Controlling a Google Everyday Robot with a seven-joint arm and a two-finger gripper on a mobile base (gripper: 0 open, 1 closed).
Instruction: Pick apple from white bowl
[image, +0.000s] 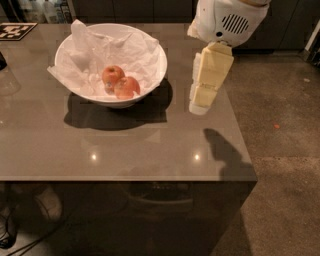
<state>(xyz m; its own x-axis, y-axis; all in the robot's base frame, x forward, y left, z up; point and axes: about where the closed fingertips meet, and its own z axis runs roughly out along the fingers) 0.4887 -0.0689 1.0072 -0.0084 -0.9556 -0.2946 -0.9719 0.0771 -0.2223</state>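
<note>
The white bowl (150, 47) stands on the back left of the grey table, lined with crumpled white paper. Two apples lie side by side in it. The orange-red apple (128, 87) with yellowish patches is nearer the front; a deeper red apple (113, 75) touches it on the left. My gripper (199, 106) hangs pointing down from the white arm head (225, 20), above the table to the right of the bowl, about one bowl radius from the rim. It holds nothing that I can see.
The table (125, 150) ends just right of the gripper, with brown floor (285, 150) beyond. A black-and-white marker tag (11, 30) lies at the table's back left corner. Dark cabinets run along the back.
</note>
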